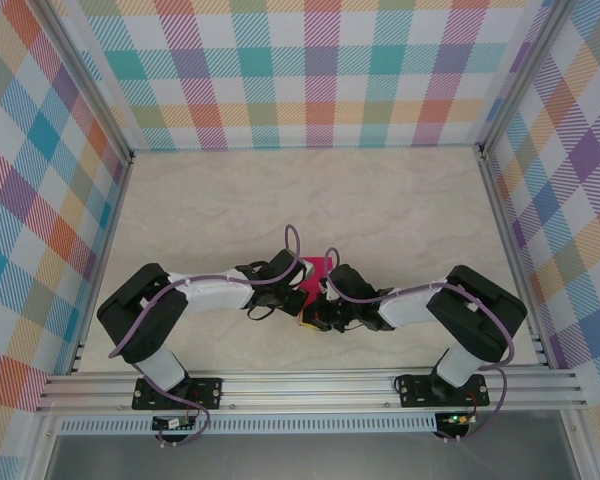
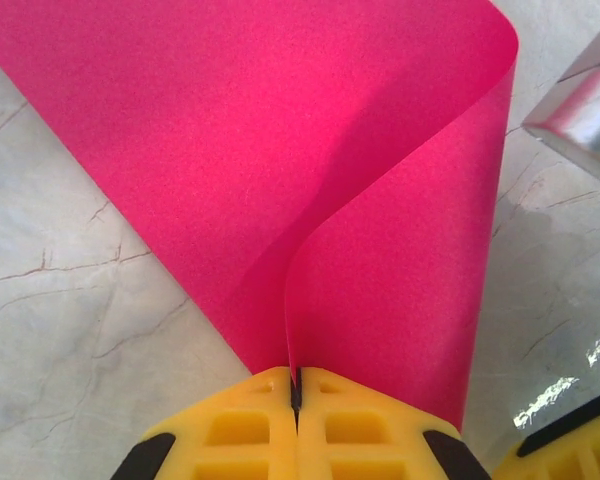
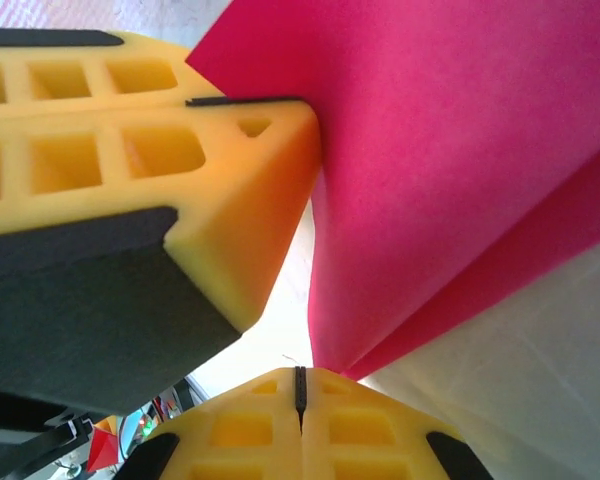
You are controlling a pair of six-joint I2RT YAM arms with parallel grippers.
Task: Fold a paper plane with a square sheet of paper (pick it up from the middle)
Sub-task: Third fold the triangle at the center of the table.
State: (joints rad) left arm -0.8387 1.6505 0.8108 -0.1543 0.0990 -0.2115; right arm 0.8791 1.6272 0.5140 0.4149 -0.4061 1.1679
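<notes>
One pinch on one square sheet of paper (image 2: 280, 150): left gripper (image 2: 294, 385) squeezed fully together on a doubled-over edge, right gripper (image 3: 300, 385) likewise shut but empty, beside the sheet's lower point. Beyond the fingers, pink sheet curled over in a soft loop, no sharp crease yet. Sitting between both wrists, mid-front of the marble-look table (image 1: 380, 200); lifted clear or resting, hard to tell. Probably the first fold, early in the task. Next: line up the edges, lower flat, press the bend into a crease without slipping.
</notes>
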